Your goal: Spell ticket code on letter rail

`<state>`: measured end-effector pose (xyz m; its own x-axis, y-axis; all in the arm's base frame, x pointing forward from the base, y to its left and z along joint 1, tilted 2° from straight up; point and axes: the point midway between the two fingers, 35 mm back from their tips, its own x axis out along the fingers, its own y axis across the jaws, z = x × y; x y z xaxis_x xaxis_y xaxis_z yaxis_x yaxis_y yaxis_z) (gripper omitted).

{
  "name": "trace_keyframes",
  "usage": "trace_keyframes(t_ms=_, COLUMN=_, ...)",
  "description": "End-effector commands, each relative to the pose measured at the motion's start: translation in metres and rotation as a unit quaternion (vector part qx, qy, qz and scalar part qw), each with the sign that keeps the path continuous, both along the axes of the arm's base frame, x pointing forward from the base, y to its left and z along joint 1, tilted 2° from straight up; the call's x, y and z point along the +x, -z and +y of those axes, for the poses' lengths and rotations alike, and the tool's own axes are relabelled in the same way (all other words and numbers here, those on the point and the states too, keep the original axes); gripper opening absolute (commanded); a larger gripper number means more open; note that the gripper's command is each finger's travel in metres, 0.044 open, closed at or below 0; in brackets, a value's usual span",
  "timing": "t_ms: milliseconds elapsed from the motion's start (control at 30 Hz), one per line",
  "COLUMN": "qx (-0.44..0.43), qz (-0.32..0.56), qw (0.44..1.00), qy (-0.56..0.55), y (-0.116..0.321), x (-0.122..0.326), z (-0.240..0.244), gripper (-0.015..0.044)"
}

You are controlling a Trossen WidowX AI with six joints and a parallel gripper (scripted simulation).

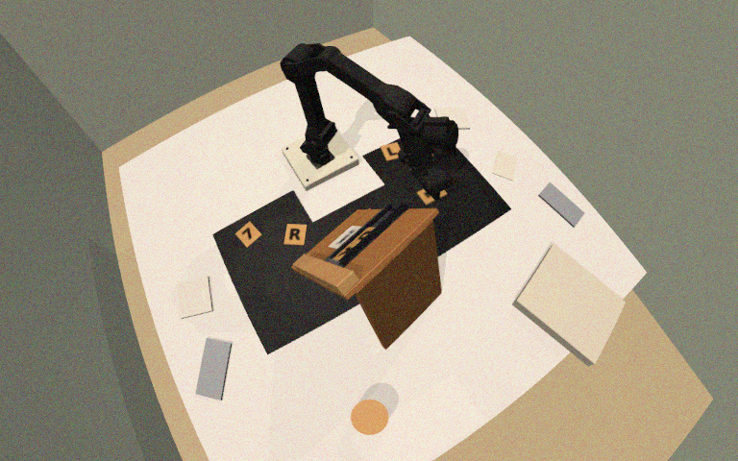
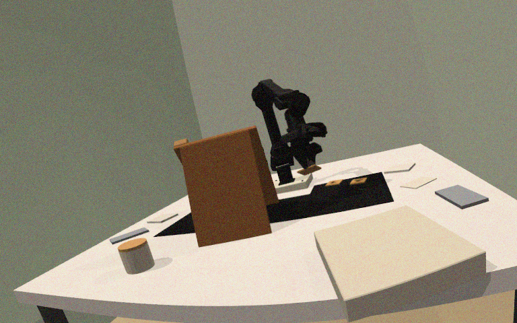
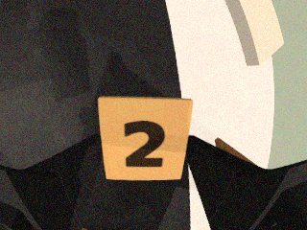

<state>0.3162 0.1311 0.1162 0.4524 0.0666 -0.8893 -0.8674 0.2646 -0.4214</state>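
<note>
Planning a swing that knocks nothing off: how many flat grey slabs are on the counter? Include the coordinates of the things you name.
2. One grey slab (image 1: 561, 204) (image 2: 461, 196) lies near the big cream block (image 1: 571, 302) (image 2: 398, 249); the other slab (image 1: 213, 368) (image 2: 129, 235) is on the orange-topped canister's (image 1: 369, 417) (image 2: 136, 256) side. The arm might hide more.

The orange 2 tile (image 1: 427, 196) (image 2: 309, 169) (image 3: 145, 139) is aloft, others (image 1: 294, 233) (image 2: 334, 182) lie flat, and some (image 1: 358, 237) sit in the board's (image 1: 399, 232) (image 2: 228, 182) sloping rail (image 1: 387, 215)

On the pale surface (image 1: 305, 380) (image 2: 228, 274) are a round container with an orange top (image 1: 369, 417) (image 2: 136, 256), a large cream slab (image 1: 570, 303) (image 2: 400, 251) overhanging one edge, two flat grey blocks (image 1: 213, 368) (image 2: 461, 196) well apart, and thin cream pieces (image 1: 504, 165) (image 2: 418, 182) lying flat.
</note>
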Motion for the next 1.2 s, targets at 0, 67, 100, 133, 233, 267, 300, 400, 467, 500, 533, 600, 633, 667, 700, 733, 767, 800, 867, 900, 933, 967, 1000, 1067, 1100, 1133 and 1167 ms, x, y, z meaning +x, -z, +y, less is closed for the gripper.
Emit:
trace_keyframes(t_ms=0, qx=0.033, qz=-0.019, qw=0.997, qy=0.063, y=-0.006, x=-0.002, z=-0.004, gripper=0.0)
trace_keyframes(t_ms=67, qx=0.051, qz=-0.028, qw=0.994, qy=0.09, y=-0.009, x=-0.002, z=-0.005, gripper=0.0)
trace_keyframes(t_ms=100, qx=0.06, qz=-0.033, qw=0.992, qy=0.104, y=-0.011, x=-0.003, z=-0.006, gripper=0.0)
trace_keyframes(t_ms=133, qx=0.069, qz=-0.037, qw=0.99, qy=0.117, y=-0.013, x=-0.003, z=-0.007, gripper=0.0)
trace_keyframes(t_ms=233, qx=0.097, qz=-0.05, qw=0.982, qy=0.156, y=-0.018, x=-0.004, z=-0.008, gripper=0.0)
trace_keyframes(t_ms=267, qx=0.107, qz=-0.054, qw=0.978, qy=0.169, y=-0.02, x=-0.004, z=-0.009, gripper=0.0)
trace_keyframes(t_ms=300, qx=0.117, qz=-0.059, qw=0.975, qy=0.182, y=-0.022, x=-0.004, z=-0.01, gripper=0.0)
trace_keyframes(t_ms=400, qx=0.147, qz=-0.071, qw=0.962, qy=0.22, y=-0.027, x=-0.005, z=-0.012, gripper=0.0)
trace_keyframes(t_ms=467, qx=0.167, qz=-0.078, qw=0.952, qy=0.244, y=-0.031, x=-0.006, z=-0.013, gripper=0.0)
trace_keyframes(t_ms=500, qx=0.178, qz=-0.082, qw=0.947, qy=0.256, y=-0.033, x=-0.006, z=-0.014, gripper=0.0)
trace_keyframes(t_ms=533, qx=0.188, qz=-0.085, qw=0.941, qy=0.268, y=-0.034, x=-0.007, z=-0.015, gripper=0.0)
trace_keyframes(t_ms=600, qx=0.21, qz=-0.092, qw=0.929, qy=0.291, y=-0.038, x=-0.008, z=-0.016, gripper=0.0)
trace_keyframes(t_ms=633, qx=0.22, qz=-0.095, qw=0.923, qy=0.302, y=-0.04, x=-0.008, z=-0.017, gripper=0.0)
trace_keyframes(t_ms=667, qx=0.231, qz=-0.098, qw=0.916, qy=0.313, y=-0.041, x=-0.009, z=-0.017, gripper=0.0)
trace_keyframes(t_ms=700, qx=0.242, qz=-0.101, qw=0.909, qy=0.324, y=-0.043, x=-0.009, z=-0.018, gripper=0.0)
trace_keyframes(t_ms=733, qx=0.253, qz=-0.104, qw=0.902, qy=0.335, y=-0.045, x=-0.01, z=-0.019, gripper=0.0)
trace_keyframes(t_ms=767, qx=0.264, qz=-0.107, qw=0.894, qy=0.346, y=-0.047, x=-0.01, z=-0.02, gripper=0.0)
trace_keyframes(t_ms=800, qx=0.275, qz=-0.11, qw=0.886, qy=0.356, y=-0.048, x=-0.011, z=-0.02, gripper=0.0)
trace_keyframes(t_ms=867, qx=0.297, qz=-0.115, qw=0.87, qy=0.376, y=-0.052, x=-0.012, z=-0.022, gripper=0.0)
trace_keyframes(t_ms=900, qx=0.308, qz=-0.117, qw=0.862, qy=0.386, y=-0.053, x=-0.012, z=-0.023, gripper=0.0)
trace_keyframes(t_ms=933, qx=0.319, qz=-0.119, qw=0.853, qy=0.396, y=-0.055, x=-0.013, z=-0.024, gripper=0.0)
trace_keyframes(t_ms=967, qx=0.33, qz=-0.121, qw=0.844, qy=0.406, y=-0.057, x=-0.014, z=-0.024, gripper=0.0)
trace_keyframes(t_ms=1000, qx=0.341, qz=-0.123, qw=0.834, qy=0.415, y=-0.058, x=-0.014, z=-0.025, gripper=0.0)
trace_keyframes(t_ms=1067, qx=0.356, qz=-0.125, qw=0.822, qy=0.427, y=-0.06, x=-0.015, z=-0.026, gripper=0.0)
trace_keyframes(t_ms=1100, qx=0.358, qz=-0.126, qw=0.82, qy=0.428, y=-0.061, x=-0.015, z=-0.026, gripper=0.0)
trace_keyframes(t_ms=1133, qx=0.358, qz=-0.126, qw=0.82, qy=0.428, y=-0.061, x=-0.015, z=-0.026, gripper=0.0)
trace_keyframes(t_ms=1167, qx=0.358, qz=-0.126, qw=0.82, qy=0.428, y=-0.061, x=-0.015, z=-0.026, gripper=0.0)
